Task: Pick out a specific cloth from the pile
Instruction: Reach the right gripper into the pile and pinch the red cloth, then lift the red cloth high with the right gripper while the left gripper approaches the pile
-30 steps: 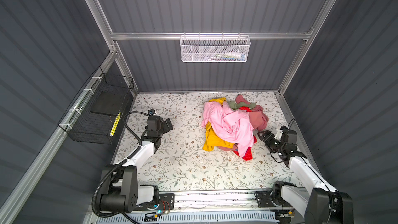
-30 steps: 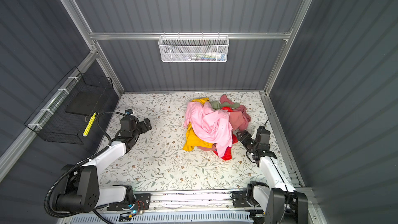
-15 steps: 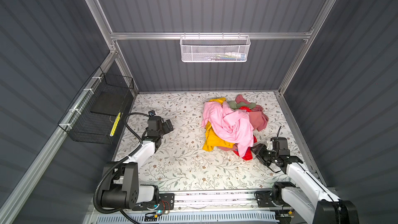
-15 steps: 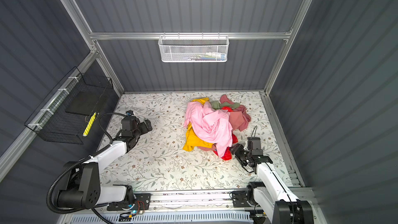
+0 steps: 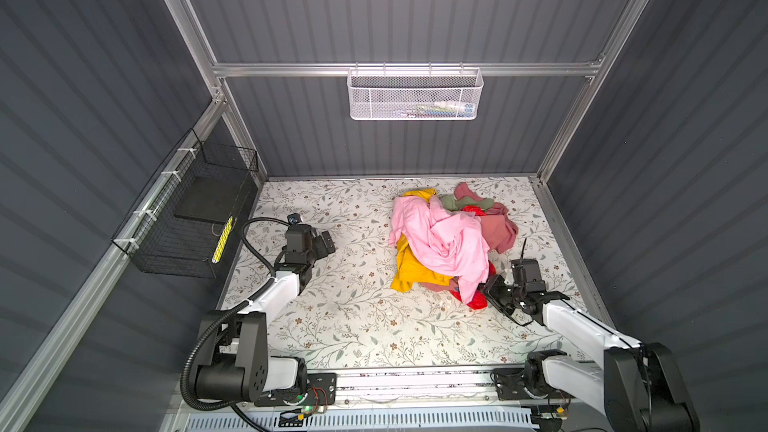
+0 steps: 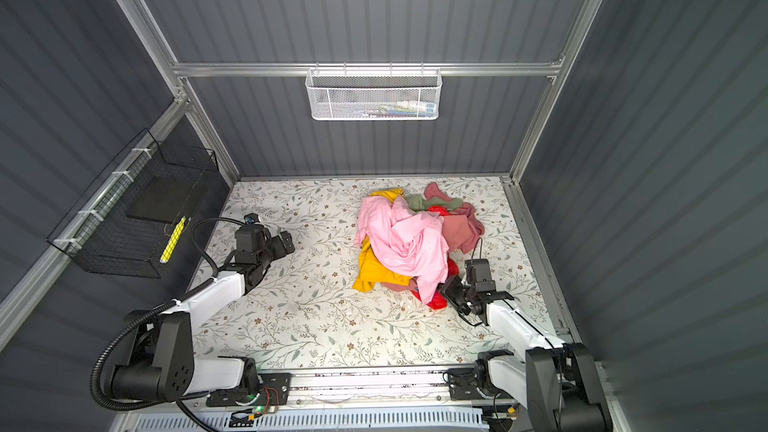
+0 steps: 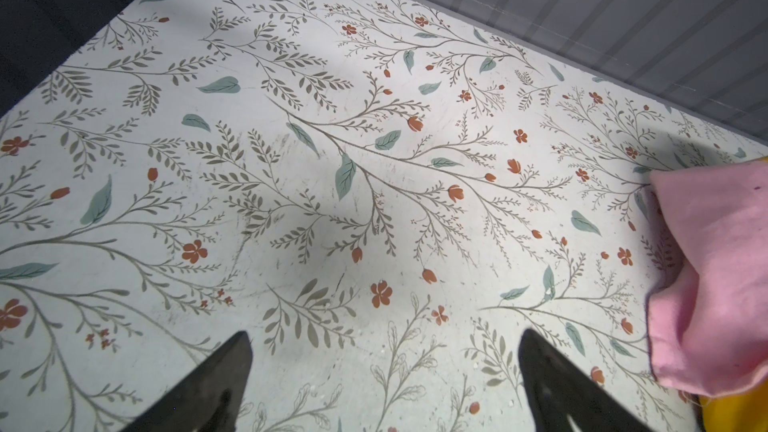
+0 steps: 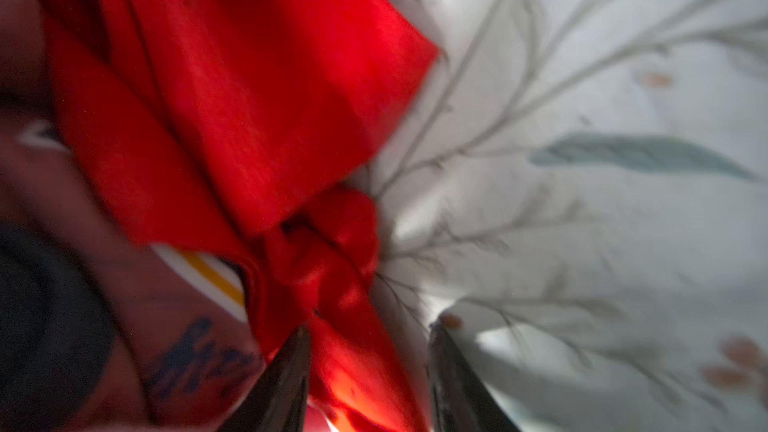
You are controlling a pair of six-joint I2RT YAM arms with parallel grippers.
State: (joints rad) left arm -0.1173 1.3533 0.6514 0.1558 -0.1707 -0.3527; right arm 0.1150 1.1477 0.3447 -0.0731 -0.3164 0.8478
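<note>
Right wrist view, item record.

- **Cloth** (image 8: 249,97): bright red-orange, thin. Mostly buried in the pile (image 5: 440,238), which sits toward the far right corner of the surface (image 5: 353,317). A crumpled tail (image 5: 478,301) shows at the pile's near side, and a small patch shows nearer the far edge.
- **Right gripper** (image 8: 370,328): low at the red tail. Its fingers (image 8: 291,367) stand part-way apart, astride a red fold. No firm pinch can be seen.
- **Left gripper** (image 7: 385,333): fingers spread wide and holding nothing, over bare surface toward the left edge and well apart from the pile.
- **Light pink cloth** (image 5: 440,234): draped over the pile. Its hanging corner lies just beside the right gripper.

Hazards, as judged:
- The pink corner may be caught in the same pinch, so two garments would lift together.
- A shallow bite on thin, slick fabric may slip out under pull.
- The weight of the garments lying on the cloth may drag the whole pile toward the near edge instead of letting it go.
- The mustard cloth (image 5: 411,272) may trail along.
</note>
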